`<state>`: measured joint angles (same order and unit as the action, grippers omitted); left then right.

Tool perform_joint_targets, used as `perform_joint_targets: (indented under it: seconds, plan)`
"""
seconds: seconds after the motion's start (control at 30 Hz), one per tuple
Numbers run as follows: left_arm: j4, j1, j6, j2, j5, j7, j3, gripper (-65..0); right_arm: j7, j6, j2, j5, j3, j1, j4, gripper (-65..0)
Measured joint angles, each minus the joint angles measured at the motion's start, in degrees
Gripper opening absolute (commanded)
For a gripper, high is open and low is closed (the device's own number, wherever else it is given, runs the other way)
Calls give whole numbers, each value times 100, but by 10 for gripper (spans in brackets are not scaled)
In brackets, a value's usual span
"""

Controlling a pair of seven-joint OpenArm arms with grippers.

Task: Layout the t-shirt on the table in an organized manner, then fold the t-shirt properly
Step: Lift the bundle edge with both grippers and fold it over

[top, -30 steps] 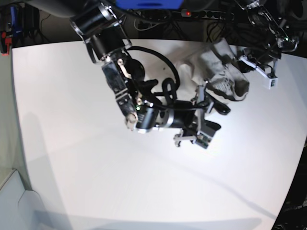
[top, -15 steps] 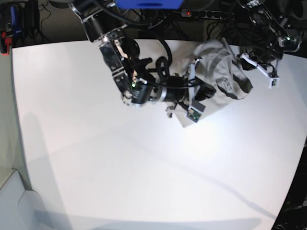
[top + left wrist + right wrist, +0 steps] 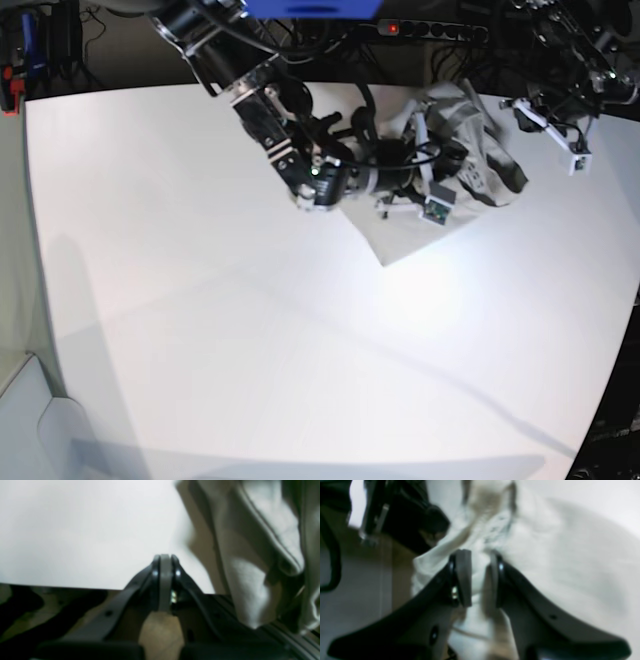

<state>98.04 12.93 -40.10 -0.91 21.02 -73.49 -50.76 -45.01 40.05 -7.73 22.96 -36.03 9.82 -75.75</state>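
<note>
right wrist view | right fingers [image 3: 480,580] partly open around t-shirt [image 3: 545,555] fold | left fingers [image 3: 165,580] closed, empty | no legible labels

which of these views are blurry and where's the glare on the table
Right wrist view: heavy motion blur, the t-shirt smeared around the right gripper. Left wrist view: soft focus, cloth edges fuzzy beside the shut left gripper. Base view: sharper, with a bright glare patch on the table below the shirt, curved edges from lens distortion.
</note>
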Motion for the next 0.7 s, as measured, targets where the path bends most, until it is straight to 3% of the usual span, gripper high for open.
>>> perform_joint_targets:
  seconds: [0.23,0.43,0.6,0.7]
  plan:
    - [59,356,0,-247,466,20,-2,-645,20,-2,-52,42,-116,302,-11,-501]
    - [68,472,0,-219,542,26,0,-646,35,-2,-52,24,-127,476,31,-499]
    - [72,544,0,-205,542,4,-2,-646,791,-4,-35,59,-385,511,192,-501]
    - [76,542,0,-175,564,-2,37,-647,863,0,-63,44,-695,573,616,-502]
